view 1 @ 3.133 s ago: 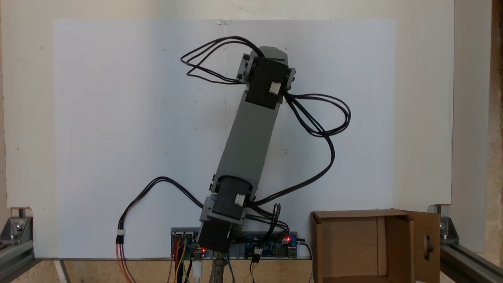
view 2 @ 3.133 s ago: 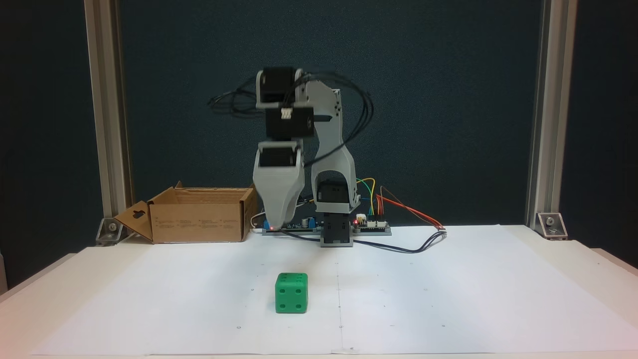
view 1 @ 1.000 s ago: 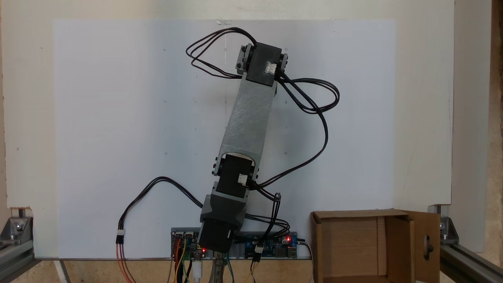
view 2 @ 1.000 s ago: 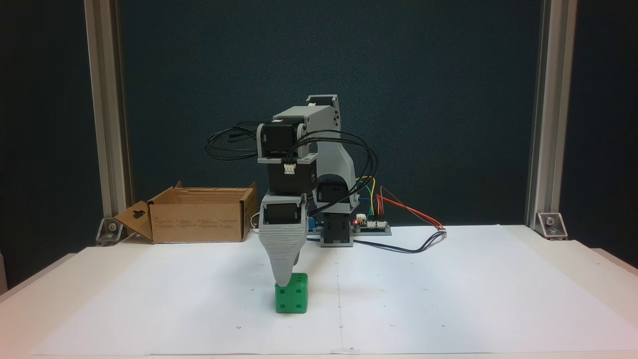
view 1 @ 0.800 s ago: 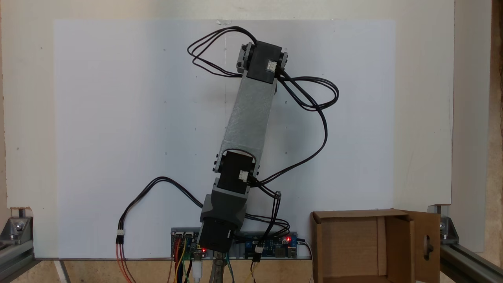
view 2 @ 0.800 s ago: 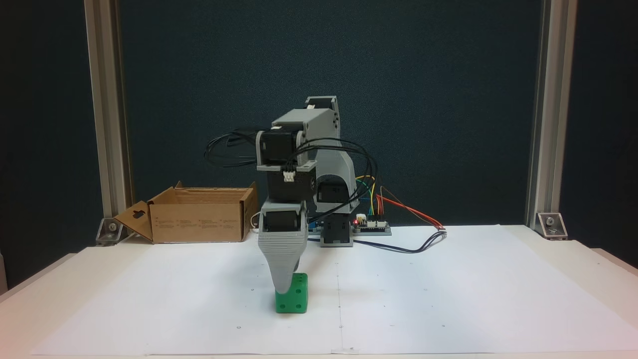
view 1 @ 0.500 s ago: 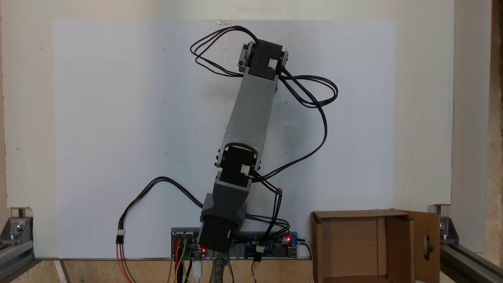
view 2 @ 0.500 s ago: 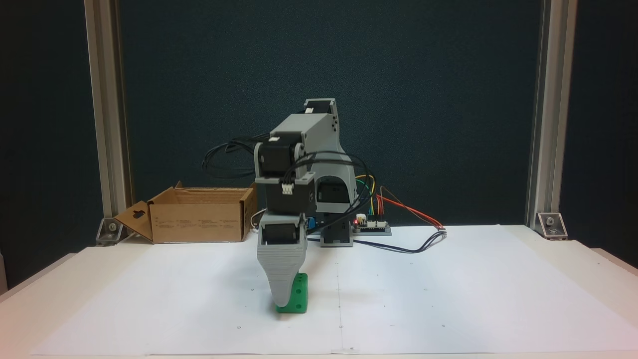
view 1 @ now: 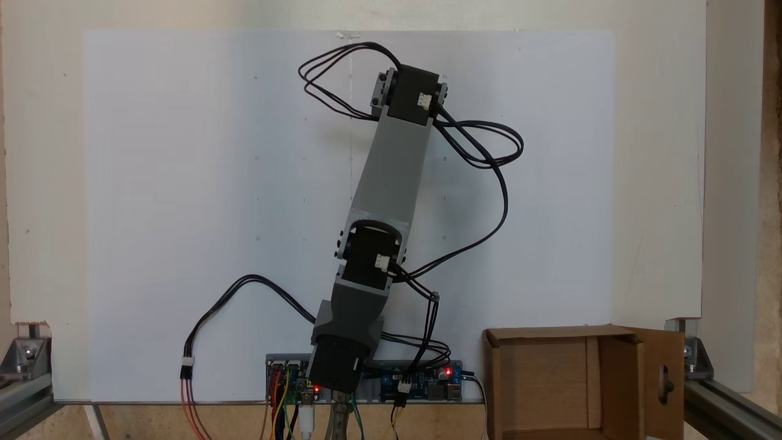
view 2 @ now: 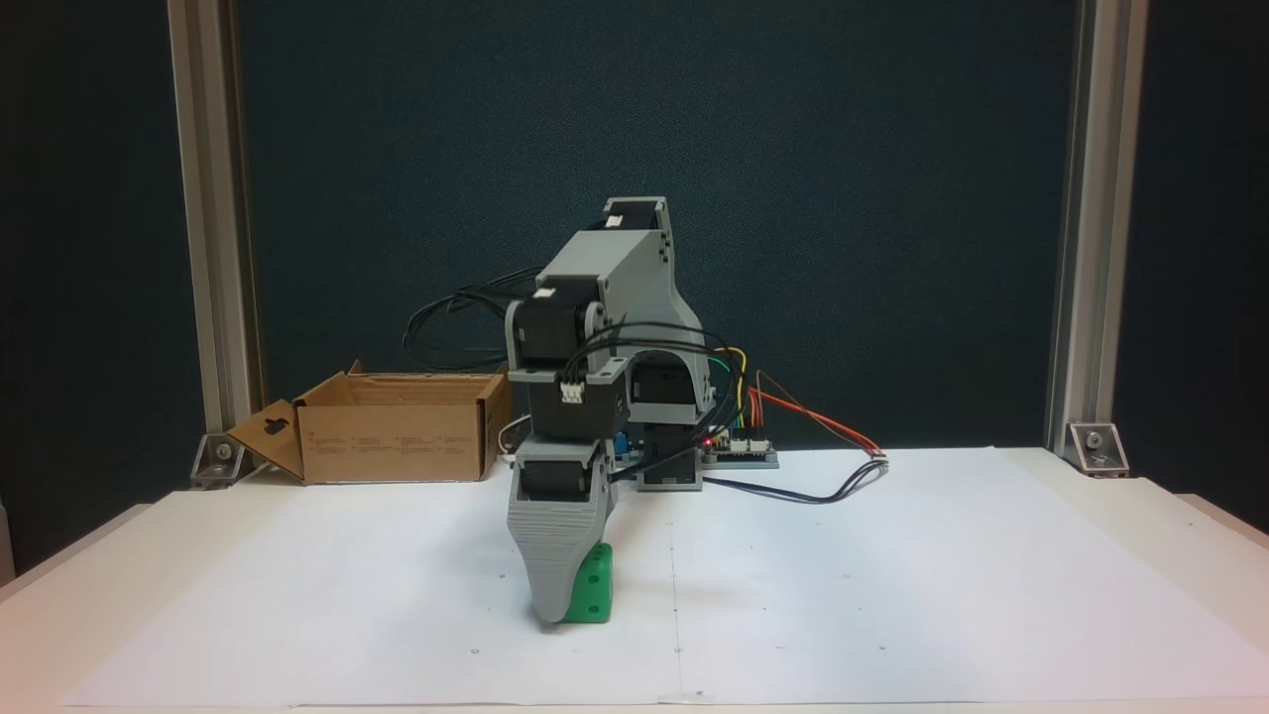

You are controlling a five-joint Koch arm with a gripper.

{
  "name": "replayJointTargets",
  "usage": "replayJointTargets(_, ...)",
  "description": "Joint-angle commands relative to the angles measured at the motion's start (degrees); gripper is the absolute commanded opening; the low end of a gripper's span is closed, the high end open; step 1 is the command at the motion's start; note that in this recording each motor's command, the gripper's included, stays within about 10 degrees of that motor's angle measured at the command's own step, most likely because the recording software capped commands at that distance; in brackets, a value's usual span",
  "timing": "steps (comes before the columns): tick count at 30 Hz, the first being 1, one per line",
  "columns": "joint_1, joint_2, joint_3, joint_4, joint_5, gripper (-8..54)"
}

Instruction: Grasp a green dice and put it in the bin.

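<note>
in a fixed view we see the bin (view 2: 392, 426), a brown cardboard box, at the back left of the tabletop (view 2: 892, 595), well apart from the arm's tip. further right, the claw (view 2: 548, 615) points straight down with its tip at the white paper, right against the green dice (view 2: 592, 585), which sits on the paper with its left part hidden behind the grey jaw. one jaw hides the other, so we cannot tell whether the claw is apart or together.
</note>
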Motion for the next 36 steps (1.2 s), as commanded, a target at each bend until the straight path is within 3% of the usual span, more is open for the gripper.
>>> replayJointTargets(1,0.62,1.14,-0.97,0.09,2.46,43.2)
replayJointTargets(36,-1.23,1.14,-0.88,-3.08,-6.50,43.0)
